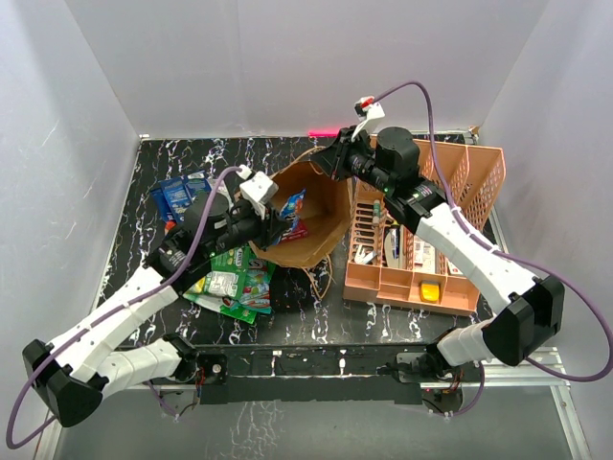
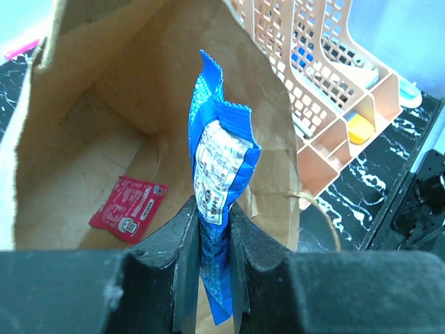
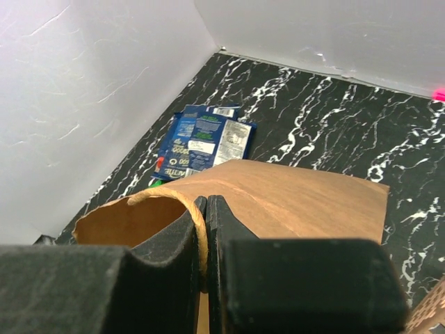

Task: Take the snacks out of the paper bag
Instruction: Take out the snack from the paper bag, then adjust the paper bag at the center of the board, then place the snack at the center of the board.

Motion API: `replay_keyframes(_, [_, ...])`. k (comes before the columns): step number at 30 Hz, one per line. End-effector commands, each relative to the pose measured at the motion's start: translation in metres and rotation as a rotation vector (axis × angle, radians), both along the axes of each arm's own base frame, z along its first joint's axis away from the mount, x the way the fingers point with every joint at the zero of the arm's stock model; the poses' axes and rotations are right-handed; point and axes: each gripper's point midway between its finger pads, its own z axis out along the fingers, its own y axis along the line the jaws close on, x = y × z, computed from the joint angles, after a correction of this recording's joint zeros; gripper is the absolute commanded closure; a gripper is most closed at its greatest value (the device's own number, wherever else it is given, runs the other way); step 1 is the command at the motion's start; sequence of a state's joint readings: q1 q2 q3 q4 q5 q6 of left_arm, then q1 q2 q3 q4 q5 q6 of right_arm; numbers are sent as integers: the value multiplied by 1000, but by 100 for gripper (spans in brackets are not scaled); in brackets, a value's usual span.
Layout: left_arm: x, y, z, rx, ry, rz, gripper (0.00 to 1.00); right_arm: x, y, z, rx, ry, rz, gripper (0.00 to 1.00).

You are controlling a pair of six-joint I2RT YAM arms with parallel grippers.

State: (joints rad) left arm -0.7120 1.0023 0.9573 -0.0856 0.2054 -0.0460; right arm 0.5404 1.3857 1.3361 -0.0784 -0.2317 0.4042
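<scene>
left gripper: clenched on the lower part of a crinkled blue foil packet, which stands upright between the two fingers at the mouth of the bag.
right gripper: clamped tight on the far rim of the tall brown kraft paper bag, with the thin twisted paper handle running into the pinch.
paper bag: mid-table, tipped so that its open mouth faces the left arm; its right side is just beside the basket.
red plastic packet: lies flat inside the bag, deep toward its bottom.
dark blue packets: flat on the table at the far left, well apart from the bag.
green packets: flat in a loose overlapping pile on the near left, beneath the left arm.
peach-orange plastic lattice basket: right of the bag, small items in its compartments, a yellow one in a near compartment.
black white-veined table: carries everything.
</scene>
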Motion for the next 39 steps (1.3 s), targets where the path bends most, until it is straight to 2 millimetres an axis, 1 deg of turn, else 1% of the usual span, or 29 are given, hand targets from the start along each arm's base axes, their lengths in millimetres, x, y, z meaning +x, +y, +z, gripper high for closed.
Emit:
replay_keyframes(1, [-3, 9, 67, -99, -77, 41, 100, 17, -16, 43, 9, -125, -108, 93])
replay_keyframes(2, [-3, 12, 77, -103, -84, 59, 100, 20, -20, 47, 6, -134, -137, 93])
replay_keyframes(4, [2, 22, 91, -99, -85, 122, 100, 27, -30, 52, -2, -146, -205, 93])
replay_keyframes(6, [10, 36, 95, -74, -75, 213, 100, 33, -43, 58, -10, -160, -283, 93])
replay_keyframes(8, [17, 54, 95, -47, -72, 321, 100, 38, -54, 65, -19, -181, -344, 92])
replay_keyframes(11, [25, 88, 84, 11, -58, 497, 100, 39, -62, 78, -26, -225, -373, 92])
replay_keyframes(13, [28, 111, 71, 70, -43, 614, 100, 38, -60, 81, -36, -244, -351, 92])
replay_keyframes(15, [28, 130, 51, 157, -18, 701, 100, 34, -52, 73, -47, -238, -297, 92])
replay_keyframes(17, [25, 144, 24, 237, 46, 775, 100, 28, -41, 58, -42, -210, -231, 92])
replay_keyframes(18, [24, 149, 8, 276, 82, 806, 100, 24, -35, 50, -34, -193, -193, 92])
replay_keyframes(19, [21, 153, -12, 324, 122, 823, 100, 20, -29, 46, -16, -186, -158, 93])
replay_keyframes(21, [17, 160, -43, 391, 196, 861, 100, 11, -17, 31, 6, -148, -80, 93])
replay_keyframes(23, [15, 170, -73, 468, 270, 894, 100, 8, -10, 24, 19, -124, -41, 93])
replay_keyframes(24, [16, 176, -84, 501, 305, 909, 100, 7, -8, 22, 22, -114, -30, 93])
replay_keyframes(26, [18, 190, -105, 559, 369, 939, 100, 7, -7, 23, 23, -111, -22, 93])
replay_keyframes(28, [20, 204, -120, 590, 422, 979, 100, 7, -9, 28, 25, -120, -34, 93])
replay_keyframes(31, [23, 224, -131, 613, 434, 1035, 100, 6, -15, 36, 30, -137, -58, 92])
replay_keyframes(35, [21, 257, -159, 670, 464, 1076, 100, 5, -17, 39, 33, -143, -69, 93])
replay_keyframes(36, [20, 263, -161, 697, 457, 1091, 100, 5, -17, 38, 34, -143, -68, 92])
replay_keyframes(39, [26, 264, -160, 697, 420, 1093, 100, 4, -15, 37, 40, -136, -58, 93])
